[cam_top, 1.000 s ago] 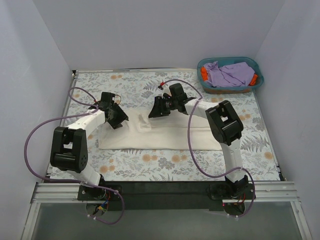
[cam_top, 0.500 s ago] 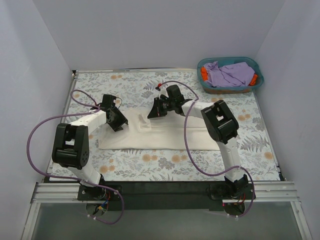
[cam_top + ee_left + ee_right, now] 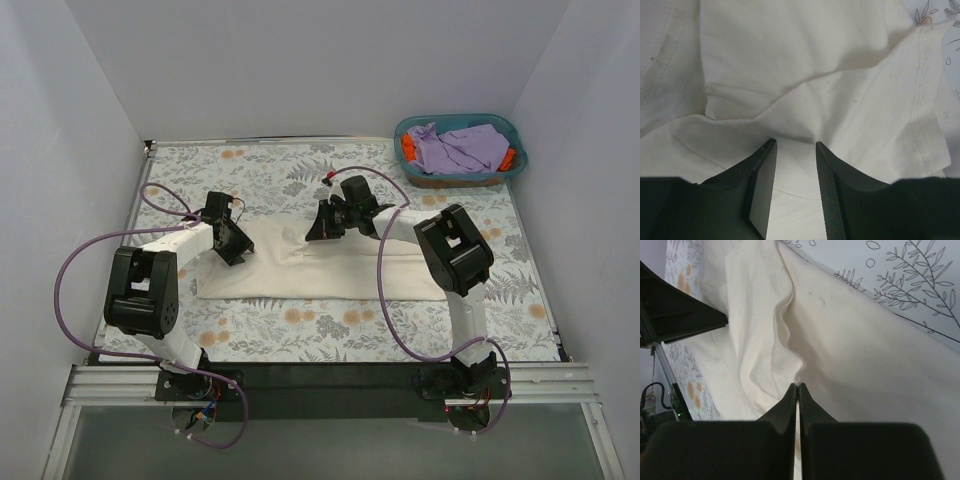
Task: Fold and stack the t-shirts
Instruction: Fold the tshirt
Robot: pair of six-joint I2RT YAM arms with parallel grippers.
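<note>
Still raised, as a second ago: the upstanding fold in the cream t-shirt point(image 3: 330, 272), itself one long low band across the middle of the worktop point(image 3: 300, 325). Both arms moved only slightly. Reads as folding proper already begun, nothing stacked.

At the left: left fingers point(image 3: 762, 180) parted, tips down on the shirt's left end, a soft crease running up into the gap, nothing pinched. Toward the centre: right fingers point(image 3: 787, 405) pressed together at the shirt's far edge, a ridge of cloth running straight to their tips, so judged to be nipping a thin layer. In the far right corner: teal basket point(image 3: 512, 130), well apart from the shirt.

Counted: two arms; one cream shirt on the worktop; one basket; in it one lavender garment point(image 3: 460, 148) and orange-red cloth point(image 3: 408, 148) showing at both ends. Whether one orange-red piece or two, cannot tell.
</note>
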